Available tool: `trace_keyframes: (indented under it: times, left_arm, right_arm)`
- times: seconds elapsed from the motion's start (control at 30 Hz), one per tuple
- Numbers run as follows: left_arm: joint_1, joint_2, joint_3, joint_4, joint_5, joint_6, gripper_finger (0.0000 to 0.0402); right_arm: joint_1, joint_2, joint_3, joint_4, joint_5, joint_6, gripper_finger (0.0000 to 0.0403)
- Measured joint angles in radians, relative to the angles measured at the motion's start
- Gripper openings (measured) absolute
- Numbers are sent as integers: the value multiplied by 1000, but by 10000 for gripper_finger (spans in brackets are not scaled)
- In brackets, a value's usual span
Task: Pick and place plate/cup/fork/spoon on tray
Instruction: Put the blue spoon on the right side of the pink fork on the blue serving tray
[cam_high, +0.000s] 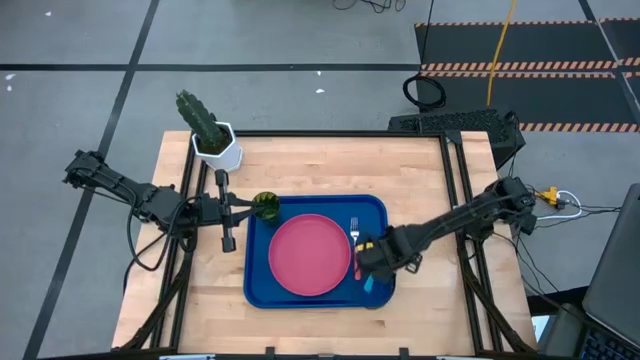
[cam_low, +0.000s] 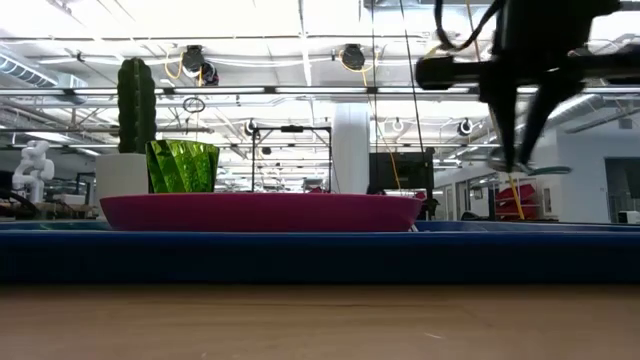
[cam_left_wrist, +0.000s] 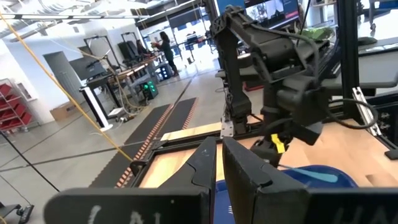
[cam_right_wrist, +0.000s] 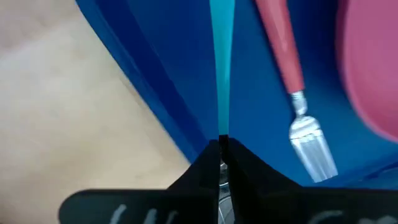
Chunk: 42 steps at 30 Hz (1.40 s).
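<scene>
Right gripper pinched the spoon over the tray's right edge, with plate, fork and cup already on the tray.

Nearest the front of the tabletop, the blue tray (cam_high: 262, 292) lay with the pink-red plate (cam_high: 310, 254) at its centre. Just right of the plate, the fork (cam_right_wrist: 297, 102) rested flat on the tray floor, tines toward the tray's far edge. Beside it, near the tray's right edge, the right gripper (cam_high: 368, 268) was clamped on the spoon (cam_right_wrist: 221, 68), whose light blue handle ran out from between the closed fingertips. At the tray's far left corner stood the green cup (cam_high: 266, 206), with the left gripper (cam_high: 240, 208) held high above the table, fingers drawn together on nothing. Farther back, near the table's far left corner, sat a white pot with a cactus (cam_high: 210, 131).
</scene>
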Motion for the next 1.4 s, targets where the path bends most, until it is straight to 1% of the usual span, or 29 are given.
trace_keyframes:
  times: [0.2, 0.4, 0.57, 0.63, 0.83, 0.97, 1.17, 1.4]
  left_arm:
    - [0, 0, 0, -2, 0, 5, 33]
    - [0, 0, 0, -3, 0, 8, 33]
    - [0, 0, 0, -4, 0, 8, 33]
    - [0, 0, 0, -4, 0, 8, 33]
    - [0, 0, 0, -12, 0, 15, 33]
    - [0, 0, 0, -12, 0, 15, 33]
    - [0, 0, 0, -12, 0, 15, 33]
    - [0, 0, 0, -12, 0, 15, 33]
  right_arm:
    - [-54, 0, 0, 24, 28, -298, 0]
    - [-89, 0, -3, 68, 12, -424, 0]
    - [-123, -1, -45, 181, -32, -466, 0]
    - [-132, -1, -71, 223, -34, -485, 0]
    - [-143, -1, -132, 234, -34, -543, 0]
    - [-145, -1, -177, 286, -31, -596, 0]
    - [-163, -1, -236, 388, -32, -616, 0]
    - [-188, -1, -255, 415, -33, -615, 0]
